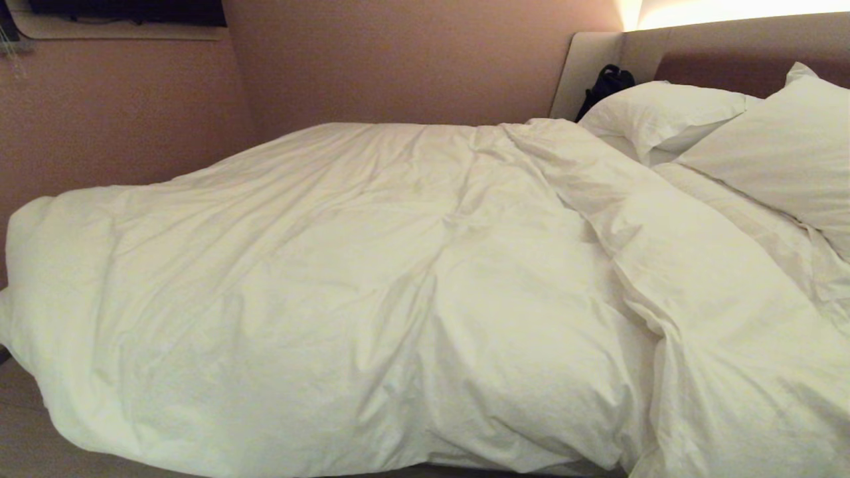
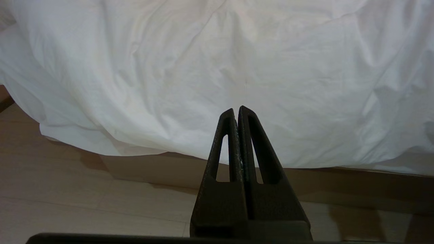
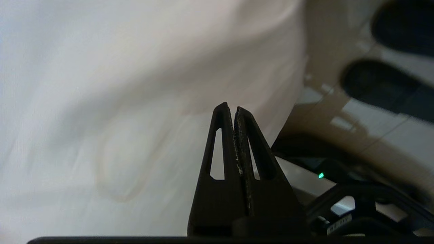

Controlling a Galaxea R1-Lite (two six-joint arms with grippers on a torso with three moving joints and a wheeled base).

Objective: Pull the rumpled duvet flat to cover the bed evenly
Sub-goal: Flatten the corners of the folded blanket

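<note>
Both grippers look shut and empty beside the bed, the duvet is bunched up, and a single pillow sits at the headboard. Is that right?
Not quite: the head view shows two pillows at the headboard, not one. The rest holds: the left gripper and right gripper are shut and empty in their wrist views, and the duvet lies bunched up.

The duvet [image 1: 372,292] lies on the bed [image 1: 730,60], spread from its left end towards the headboard on the right; a thick fold runs across it just before two pillows [image 1: 664,113], which lie side by side against the headboard; a bag [image 1: 607,83] sits behind the far pillow; the duvet's near edge hangs over the floor [image 2: 84,203].
</note>
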